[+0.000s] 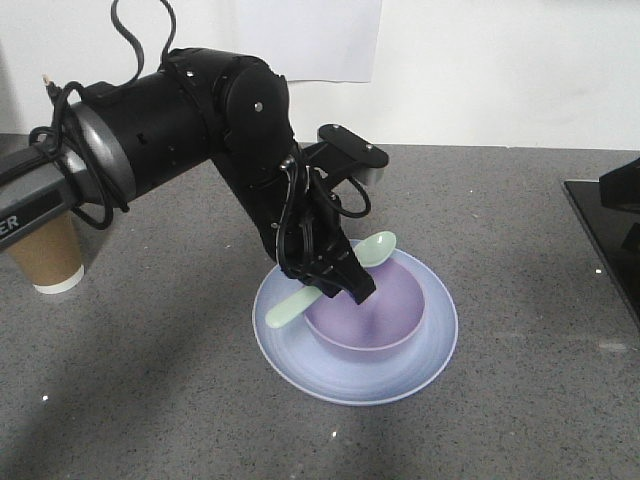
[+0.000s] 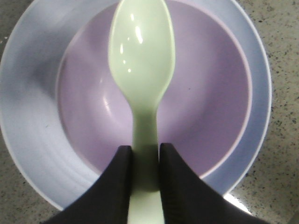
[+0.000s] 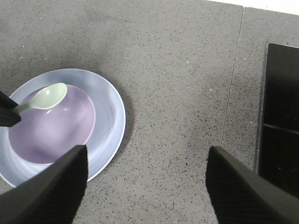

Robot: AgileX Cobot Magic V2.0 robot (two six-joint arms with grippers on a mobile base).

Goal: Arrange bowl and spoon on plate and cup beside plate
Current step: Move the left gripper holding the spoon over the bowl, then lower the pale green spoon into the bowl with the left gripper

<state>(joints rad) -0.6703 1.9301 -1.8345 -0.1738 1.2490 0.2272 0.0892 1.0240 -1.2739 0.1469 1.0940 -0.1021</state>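
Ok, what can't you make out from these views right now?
The cup: front view only; the left arm hides its top.
The spoon: handle end cut off by the bottom edge in the left wrist view; the left gripper covers mid-handle in the front view.
Whether the spoon touches the bowl: no view settles it.
The plate: left part cut by the right wrist view's edge.

You see the spoon [image 2: 140, 70] pale mint-green with white glints; the bowl [image 2: 205, 93] plain lavender-purple; the plate [image 2: 28, 116] plain pale blue. Your cup [image 1: 48, 255] reads brown with a white base band. The counter [image 3: 177, 70]: dark grey, fine light speckle. The left gripper [image 2: 145, 154] and right gripper [image 3: 147, 177]: black, the right one's fingers [image 3: 51, 186] finely cross-hatched.
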